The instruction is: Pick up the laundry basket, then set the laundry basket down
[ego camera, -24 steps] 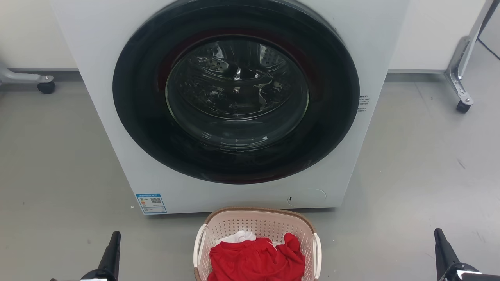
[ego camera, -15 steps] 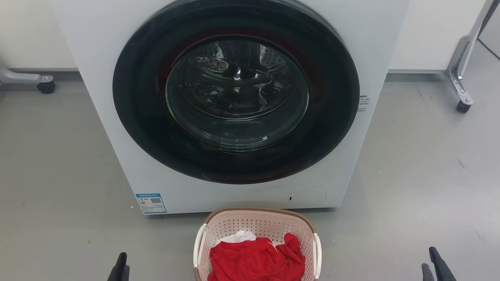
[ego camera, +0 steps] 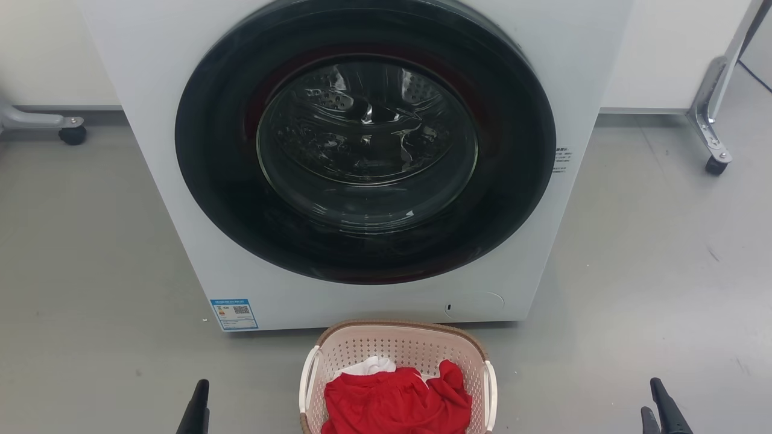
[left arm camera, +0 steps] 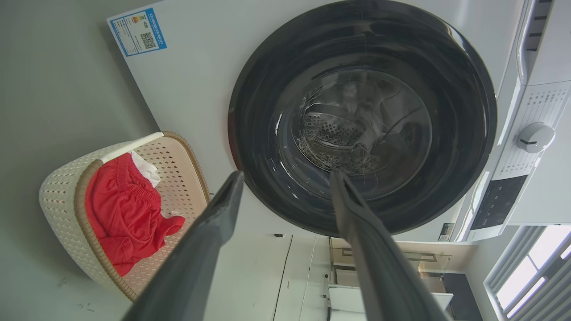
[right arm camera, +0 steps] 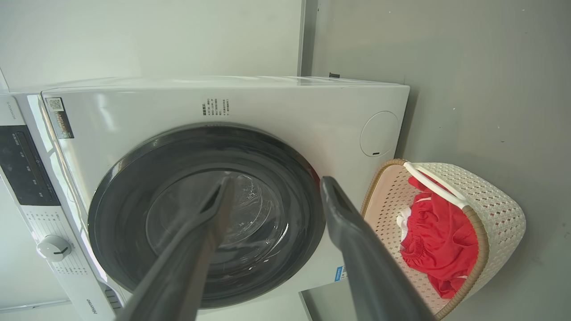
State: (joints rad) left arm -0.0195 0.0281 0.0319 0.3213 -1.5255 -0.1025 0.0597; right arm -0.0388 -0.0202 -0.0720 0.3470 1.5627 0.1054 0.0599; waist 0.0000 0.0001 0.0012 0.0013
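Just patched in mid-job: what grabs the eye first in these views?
The washer's black round door dominates the head view, shut and glossy. Right below it on the grey floor sits the laundry basket, with a bright red garment heaped in it over a white cloth. The left gripper and right gripper flank the basket, both open, touching nothing.

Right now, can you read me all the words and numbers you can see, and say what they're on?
Brand word on the washer: looks like "Hisense", written sideways.
Blue label with a square code, low on the washer's front: too small to read.
Black print near the washer's front edge: too small to read.
Print around the knob: too blurred to read.
Laundry basket: no words on it.
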